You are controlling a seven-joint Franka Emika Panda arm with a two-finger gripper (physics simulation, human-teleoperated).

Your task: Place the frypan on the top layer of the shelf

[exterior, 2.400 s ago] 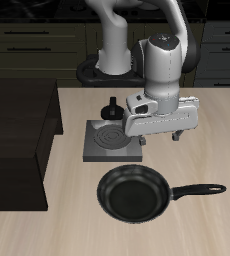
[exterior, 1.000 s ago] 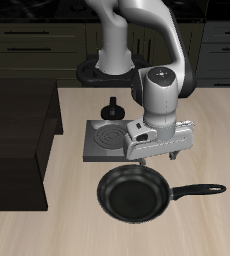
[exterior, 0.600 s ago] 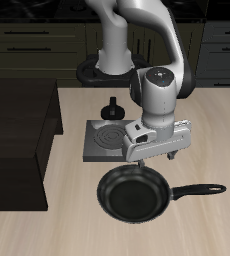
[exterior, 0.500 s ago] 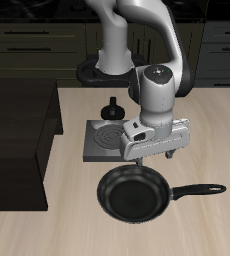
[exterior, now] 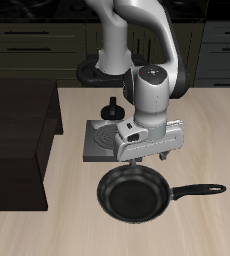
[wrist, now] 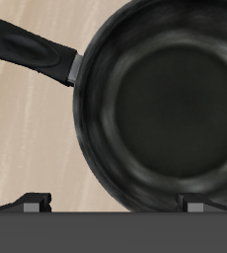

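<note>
The end effector [exterior: 147, 160] hangs above the frypan [exterior: 135, 193] beside the burner plate [exterior: 103, 143].

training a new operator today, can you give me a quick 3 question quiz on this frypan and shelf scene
1. True or false: the frypan already sits on top of the shelf.
2. What lies between the small black knob and the frypan?
A. grey burner plate
B. a bowl
C. a book
3. Fill in: the frypan's handle rests on the ____.

Key:
1. False, it lies on the table, with the gripper above its back rim.
2. A
3. table
</note>
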